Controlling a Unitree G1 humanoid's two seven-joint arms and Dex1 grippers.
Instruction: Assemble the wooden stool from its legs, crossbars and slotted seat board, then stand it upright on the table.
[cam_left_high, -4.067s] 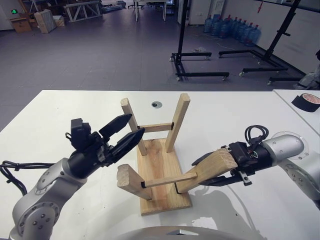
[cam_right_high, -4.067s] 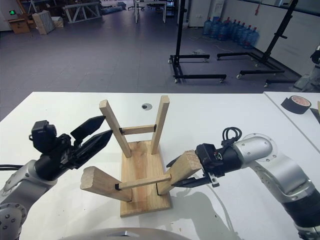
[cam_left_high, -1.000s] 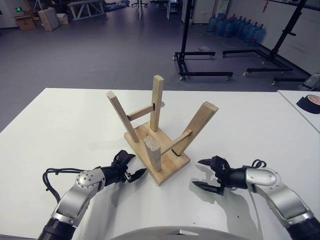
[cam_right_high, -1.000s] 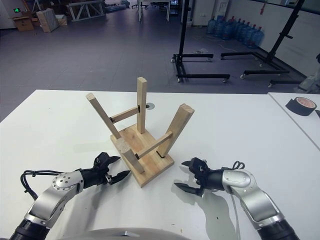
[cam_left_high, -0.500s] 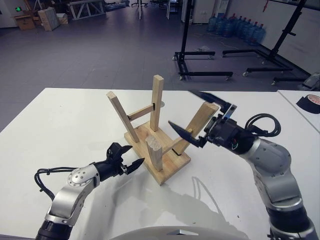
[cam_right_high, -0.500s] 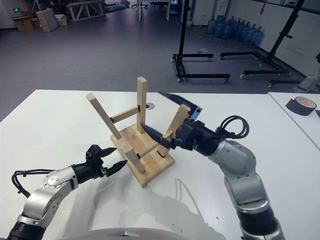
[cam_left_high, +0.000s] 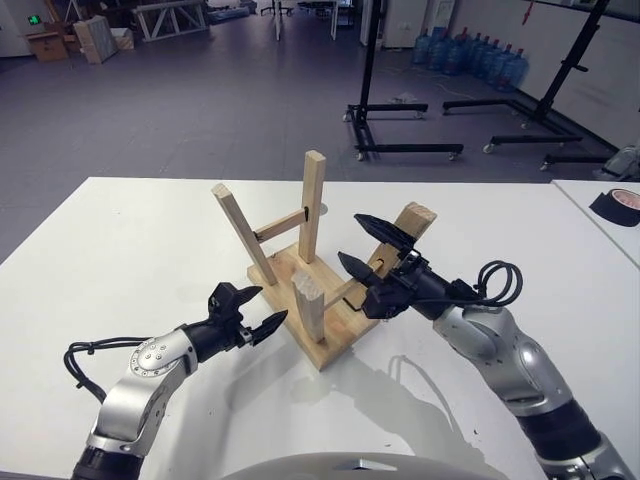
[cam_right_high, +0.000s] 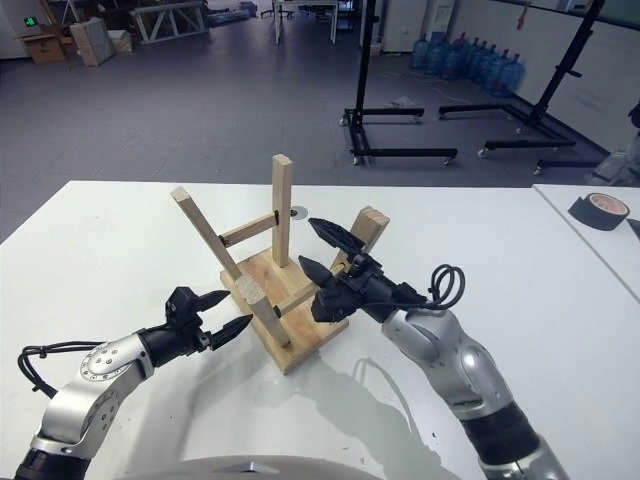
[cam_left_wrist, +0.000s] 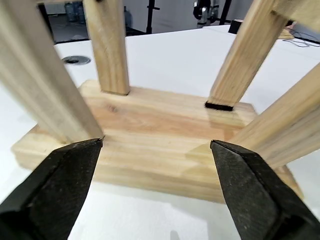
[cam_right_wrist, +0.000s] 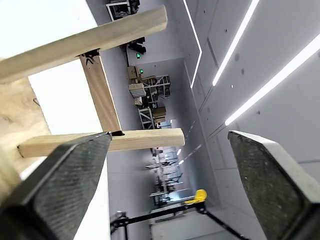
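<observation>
The wooden stool rests legs-up on the bench, left gripper wide open beside its seat board, right gripper wide open by one leg.

Silver-grey, round-shelled metal arms show either side of an upturned pale wooden stool. Left of the stool, the left arm carries a screw-dotted joint cap, a looping black cable and the left gripper — black, with two tapering, pointed fingers. Right of the stool, the right arm bears a coiled black cable and the matching black right gripper, its finger pads coarse and dark grey.
</observation>
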